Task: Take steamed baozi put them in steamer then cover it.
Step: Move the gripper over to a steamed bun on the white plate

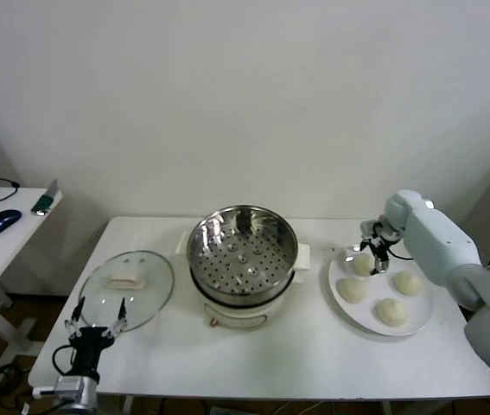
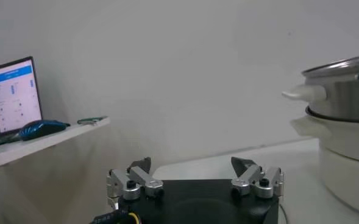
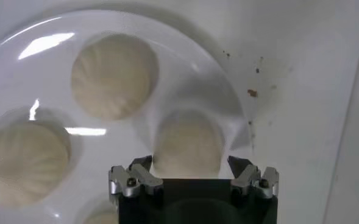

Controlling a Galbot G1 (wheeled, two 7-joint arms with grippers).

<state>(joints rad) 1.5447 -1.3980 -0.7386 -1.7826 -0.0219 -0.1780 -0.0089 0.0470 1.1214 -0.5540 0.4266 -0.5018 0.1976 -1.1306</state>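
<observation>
We see the right claw [image 1: 374, 248] down over the white plate [image 1: 359, 313] at the 3 o'clock side of the counter [image 1: 253, 363], hovering at the plate's 11 o'clock bun. In the right wrist view the right claw [image 3: 190, 163] is wide open, one fingertip [image 3: 141, 163] on each side of the nearest bun [image 3: 188, 143]; we cannot tell if the tips touch it, and it has hold of nothing yet.

All four steamed baozi [image 1: 408, 283] sit on the plate, apart from each other, none in the pot. We see three full buns plus the edge of a fourth in the right wrist view.

The steamer [image 1: 243, 259] stands at counter centre, uncovered, its perforated tray bare. Its white handle and steel wall [image 2: 345, 97] show in the left wrist view.

The cover [image 1: 127, 290] lies flat on the counter at the steamer's 9 o'clock, just beside it, cream handle up.

The left claw [image 1: 98, 313] is held raised at the counter's 7 o'clock edge, just at the cover's near rim, fingers spread open, gripping nothing. The left wrist view shows the left claw [image 2: 194, 167] open with only counter between the tips.

A side desk [image 1: 3, 246] at 9 o'clock carries a blue mouse [image 1: 3, 221]; a laptop screen [image 2: 11, 97] shows in the left wrist view.
</observation>
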